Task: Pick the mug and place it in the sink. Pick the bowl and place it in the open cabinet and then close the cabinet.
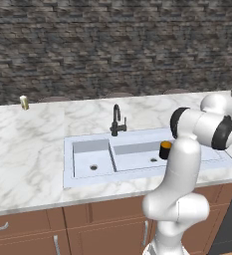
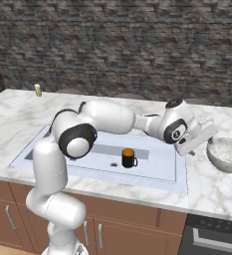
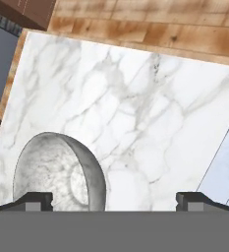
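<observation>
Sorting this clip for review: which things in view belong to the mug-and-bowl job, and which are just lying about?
Part of the job:
- mug, upright in the sink's larger basin
- bowl, on the counter right of the sink
- gripper, open, close by the bowl

Just lying about:
- small yellowish jar at the back of the counter
- black faucet
- base cabinets below

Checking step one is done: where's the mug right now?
The mug stands upright in the sink's larger right basin, near the drain, in the right base view; the bowl sits on the counter to the sink's right.
</observation>
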